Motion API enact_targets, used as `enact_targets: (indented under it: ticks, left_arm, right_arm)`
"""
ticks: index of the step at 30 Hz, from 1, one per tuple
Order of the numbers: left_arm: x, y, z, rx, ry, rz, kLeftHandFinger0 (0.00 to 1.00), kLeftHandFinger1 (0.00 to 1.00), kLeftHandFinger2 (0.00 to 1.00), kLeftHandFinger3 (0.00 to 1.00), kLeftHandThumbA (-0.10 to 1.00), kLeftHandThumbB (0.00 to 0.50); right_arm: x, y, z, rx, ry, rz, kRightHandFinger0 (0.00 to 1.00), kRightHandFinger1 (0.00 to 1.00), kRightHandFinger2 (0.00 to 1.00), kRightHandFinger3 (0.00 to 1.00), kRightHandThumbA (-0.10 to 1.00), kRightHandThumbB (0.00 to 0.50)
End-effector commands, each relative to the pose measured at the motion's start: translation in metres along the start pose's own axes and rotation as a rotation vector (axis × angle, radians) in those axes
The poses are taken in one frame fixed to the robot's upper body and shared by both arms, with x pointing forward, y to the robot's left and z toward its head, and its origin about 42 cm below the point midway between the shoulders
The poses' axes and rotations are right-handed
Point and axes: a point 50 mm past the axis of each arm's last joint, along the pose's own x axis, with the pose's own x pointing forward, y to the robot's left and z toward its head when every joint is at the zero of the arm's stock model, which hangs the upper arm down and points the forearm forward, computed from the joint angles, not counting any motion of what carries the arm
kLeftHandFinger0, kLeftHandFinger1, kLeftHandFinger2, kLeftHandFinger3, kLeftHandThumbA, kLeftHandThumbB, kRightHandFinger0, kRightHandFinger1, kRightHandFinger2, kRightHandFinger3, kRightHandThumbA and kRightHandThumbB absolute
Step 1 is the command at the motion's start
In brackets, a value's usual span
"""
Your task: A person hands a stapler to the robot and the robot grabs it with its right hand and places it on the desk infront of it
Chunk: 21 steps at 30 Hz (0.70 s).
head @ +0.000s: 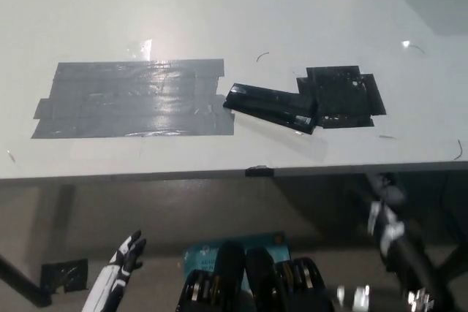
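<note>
Head view, items as seen:

1. Tabletop [219, 5]: white, filling the upper part of the view, its front edge running across the middle.
2. Grey tape patch [131, 99]: wide, flat on the tabletop, left of centre.
3. Stapler [270, 106]: black, long and low, lying flat on the tabletop, its left end just beside the grey tape patch.
4. Black tape patch [342, 96]: flat on the tabletop; the stapler's right end lies against or over its left edge.
5. My left hand [126, 255]: white, low at the lower left, below the tabletop edge, fingers apart, holding nothing.
6. My right hand [387, 213]: black, blurred, below the tabletop edge at lower right, well apart from the stapler; I cannot tell whether its fingers are spread or closed.
</note>
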Motion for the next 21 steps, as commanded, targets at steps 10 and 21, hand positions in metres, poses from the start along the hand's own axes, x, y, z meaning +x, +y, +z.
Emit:
enact_targets:
  ticks: [10, 21]
  left_arm:
    - [-0.013, -0.026, -0.002, -0.023, -0.043, -0.056, 0.94, 1.0, 1.0, 1.0, 1.0, 0.5]
    - [-0.015, -0.021, 0.0, -0.019, -0.046, -0.045, 0.93, 1.0, 1.0, 1.0, 1.0, 0.5]
  right_arm:
    - [-0.027, 0.003, -0.086, -0.021, 0.106, -0.192, 1.0, 1.0, 1.0, 1.0, 1.0, 0.369]
    - [-0.022, 0.006, -0.088, -0.041, 0.116, -0.152, 1.0, 1.0, 1.0, 1.0, 1.0, 0.353]
